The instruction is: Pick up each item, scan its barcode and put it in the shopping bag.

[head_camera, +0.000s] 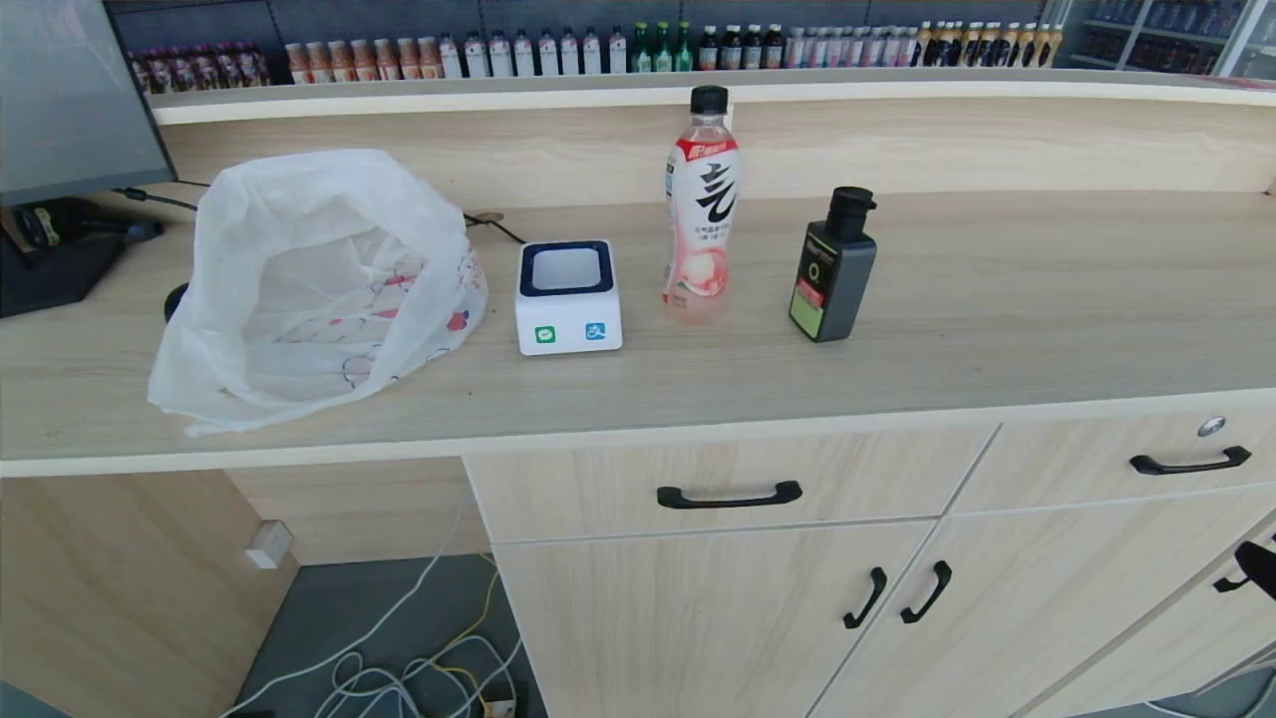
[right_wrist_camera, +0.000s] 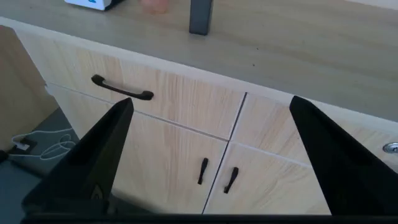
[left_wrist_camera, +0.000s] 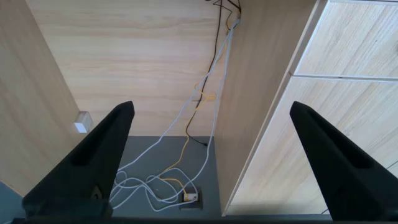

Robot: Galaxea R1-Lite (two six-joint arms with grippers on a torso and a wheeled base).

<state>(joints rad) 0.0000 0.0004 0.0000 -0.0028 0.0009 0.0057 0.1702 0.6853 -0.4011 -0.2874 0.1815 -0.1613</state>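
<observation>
On the desk [head_camera: 997, 299] the white shopping bag [head_camera: 319, 289] sits open-mouthed, just beside the scanner [head_camera: 568, 296], at its 9 o'clock. At the scanner's 3 o'clock a pink drink bottle [head_camera: 701, 209] stands upright, with a dark pump bottle [head_camera: 833, 269] upright at the drink's 3 o'clock. The left end effector [left_wrist_camera: 211, 107] has its fingers apart and holds nothing, facing the floor cables [left_wrist_camera: 168, 180]. The right end effector [right_wrist_camera: 211, 102], also apart and holding nothing, faces a drawer handle [right_wrist_camera: 122, 89].
</observation>
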